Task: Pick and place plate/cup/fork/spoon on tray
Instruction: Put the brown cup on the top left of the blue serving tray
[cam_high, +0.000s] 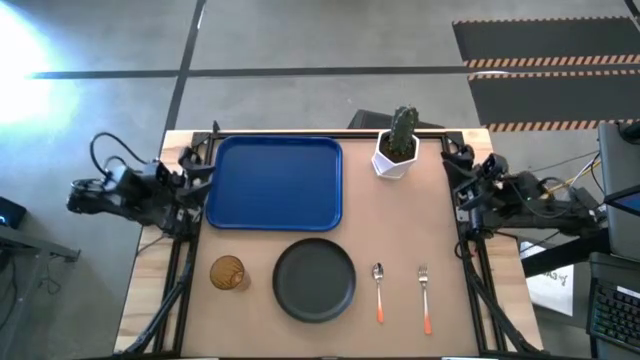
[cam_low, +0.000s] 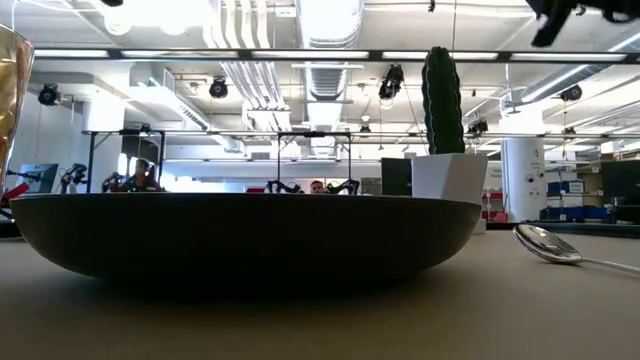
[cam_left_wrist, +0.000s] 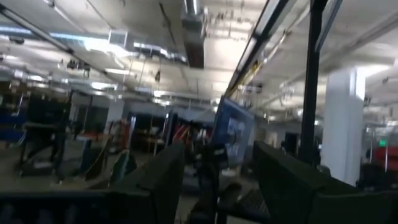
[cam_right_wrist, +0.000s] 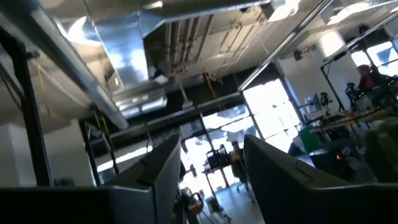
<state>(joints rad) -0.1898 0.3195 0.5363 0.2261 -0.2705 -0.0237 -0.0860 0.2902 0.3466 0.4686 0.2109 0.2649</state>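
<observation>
Both grippers' jaws stand spread and empty: the left gripper (cam_left_wrist: 214, 180) at the table's left edge beside the tray (cam_high: 275, 183), the right gripper (cam_right_wrist: 211, 177) at the right edge. A potted cactus (cam_high: 399, 142) stands just right of the tray. Along the front lie cup (cam_high: 228, 272), plate (cam_high: 314, 280), spoon (cam_high: 379, 291) and fork (cam_high: 424, 296), both handles pointing frontward.

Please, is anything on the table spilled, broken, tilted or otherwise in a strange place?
Nothing stands out. The blue tray lies square and bare, the plate sits flat, the cup stands upright, and the spoon and fork lie side by side, apart. The cactus pot stands upright beside the tray.
</observation>
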